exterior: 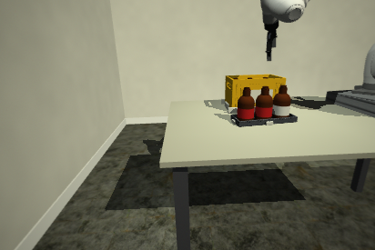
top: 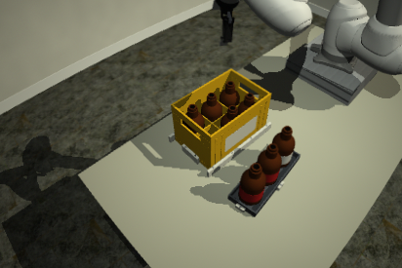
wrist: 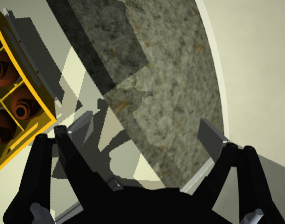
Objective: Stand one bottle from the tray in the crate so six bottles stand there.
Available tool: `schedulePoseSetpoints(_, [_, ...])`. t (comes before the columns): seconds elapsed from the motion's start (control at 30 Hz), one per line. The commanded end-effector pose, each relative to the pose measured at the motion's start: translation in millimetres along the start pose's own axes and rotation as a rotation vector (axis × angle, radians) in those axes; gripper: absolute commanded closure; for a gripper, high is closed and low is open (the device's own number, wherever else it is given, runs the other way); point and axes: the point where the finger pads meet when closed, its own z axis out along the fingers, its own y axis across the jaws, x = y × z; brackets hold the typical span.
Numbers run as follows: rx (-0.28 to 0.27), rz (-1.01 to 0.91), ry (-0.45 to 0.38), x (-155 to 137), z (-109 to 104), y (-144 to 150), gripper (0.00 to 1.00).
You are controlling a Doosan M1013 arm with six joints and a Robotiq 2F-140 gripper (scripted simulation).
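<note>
The yellow crate (top: 195, 143) (exterior: 232, 93) (wrist: 49, 119) stands level. Several brown bottles stand in its cells; in the top view no bottle shows in the corner cell nearest that camera. The dark tray (top: 267, 195) (exterior: 255, 123) lies level beside the crate. Three bottles stand upright on it in a row: a red-labelled one (top: 252, 185) (exterior: 246, 105) at one end, another red-labelled one (top: 269, 163) (exterior: 264, 105) in the middle, and a white-labelled one (top: 284, 143) (exterior: 282, 103) at the other end. My gripper (top: 226, 40) (exterior: 271, 53) (wrist: 146, 124) is open and empty, high above and off the crate's far end.
Pale brackets (top: 240, 150) edge the crate's base, and small pale clips (top: 280, 186) sit at the tray. The robot's base (top: 341, 70) stands on a grey plate at the table's other end. The table edge runs close behind the crate.
</note>
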Motion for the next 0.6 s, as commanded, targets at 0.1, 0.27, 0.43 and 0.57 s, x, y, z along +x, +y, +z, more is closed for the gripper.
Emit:
schedulePoseSetpoints(0.1, [0.000, 0.000, 0.000, 0.0, 0.0, 0.0, 0.00])
schedulePoseSetpoints(0.27, [0.000, 0.000, 0.000, 0.0, 0.0, 0.0, 0.00])
schedulePoseSetpoints(0.43, [0.000, 0.000, 0.000, 0.0, 0.0, 0.0, 0.00])
schedulePoseSetpoints(0.57, [0.005, 0.002, -0.001, 0.4, -0.3, -1.8, 0.00])
